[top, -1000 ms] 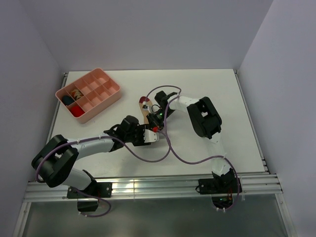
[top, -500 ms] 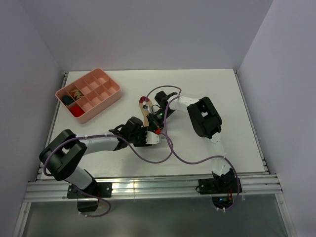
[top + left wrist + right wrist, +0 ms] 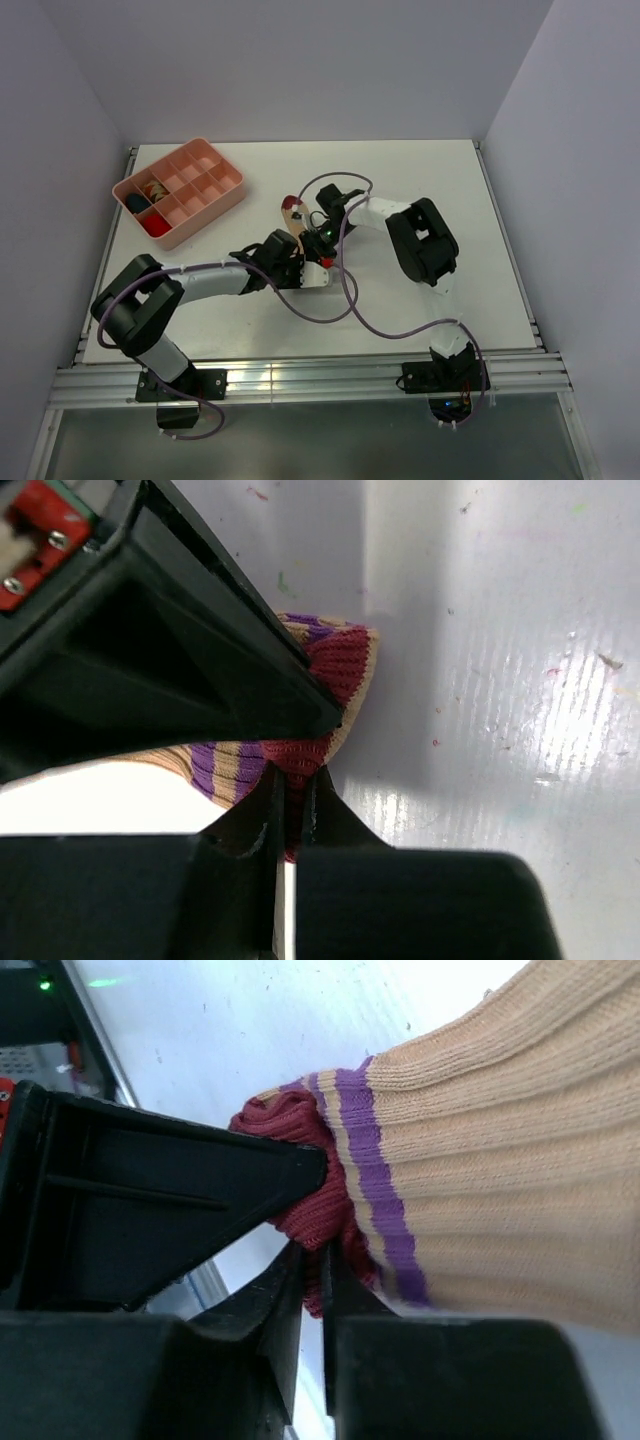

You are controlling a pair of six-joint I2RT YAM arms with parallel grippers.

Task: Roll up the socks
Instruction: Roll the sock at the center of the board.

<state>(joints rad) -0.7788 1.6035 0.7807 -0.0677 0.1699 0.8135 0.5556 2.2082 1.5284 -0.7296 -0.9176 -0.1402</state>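
Sock (image 3: 294, 222) lies mid table (image 3: 430, 180), L gripper (image 3: 290, 795) & R gripper (image 3: 312, 1260) both pinched narrow on its red cuff (image 3: 342, 665), so best to grip firm, tuck cuff tight, roll straight twd toe (image 3: 291, 206) w/o bunching.

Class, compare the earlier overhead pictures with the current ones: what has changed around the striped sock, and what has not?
The left gripper edged forward to the tan fabric sock with purple stripes and red cuff and closed on the cuff, and its arm swung inward. The right gripper still pinches that cuff, and the pink compartment tray has not moved.
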